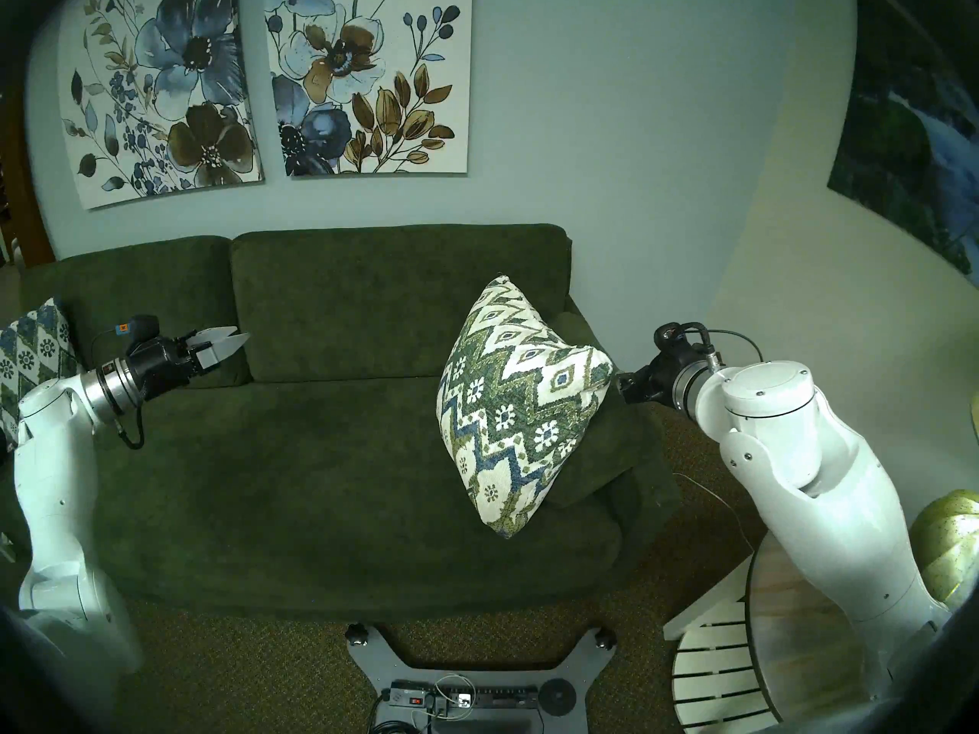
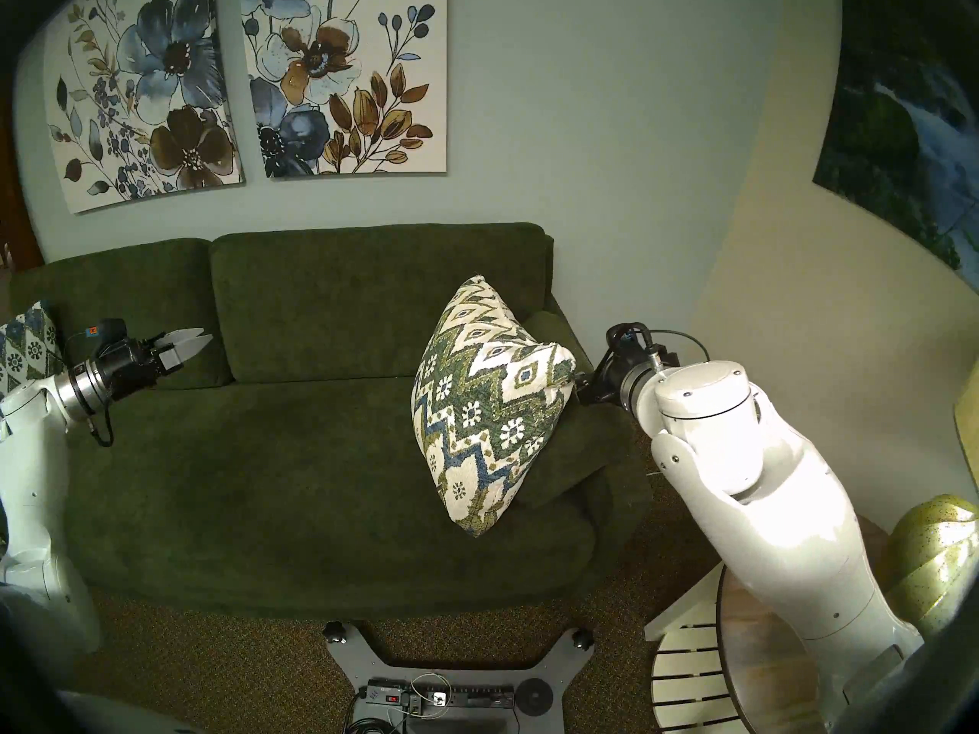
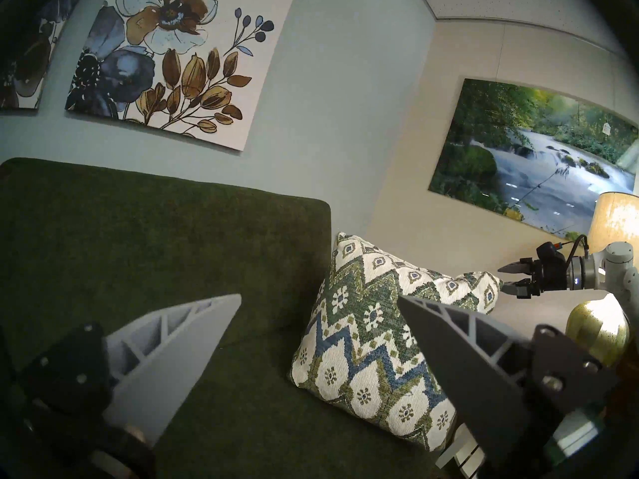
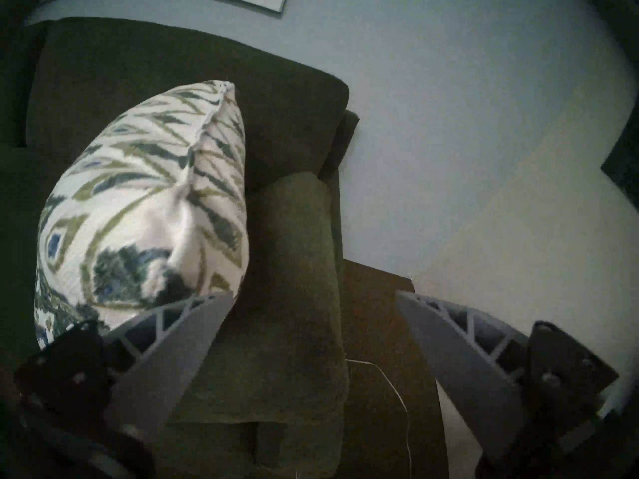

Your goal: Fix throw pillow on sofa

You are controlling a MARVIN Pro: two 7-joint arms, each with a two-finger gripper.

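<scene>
The throw pillow (image 1: 519, 410) is cream with green and blue zigzags. It stands on one corner at the right end of the dark green sofa (image 1: 291, 452) and leans on the right armrest (image 4: 297, 295). It also shows in the left wrist view (image 3: 373, 336) and the right wrist view (image 4: 138, 208). My right gripper (image 3: 503, 278) is open and empty, just right of the pillow's right corner, above the armrest. In its own view (image 4: 314, 294) the pillow lies beside its left finger, not between the fingers. My left gripper (image 1: 241, 334) is open and empty, hovering over the sofa's left seat.
A blue-and-white diamond-patterned pillow (image 1: 26, 357) sits at the sofa's far left end. A round side table (image 1: 794, 637) with a gold lamp base (image 1: 948, 547) stands at the right by my right arm. My base (image 1: 455, 674) with a power strip is at the sofa's front.
</scene>
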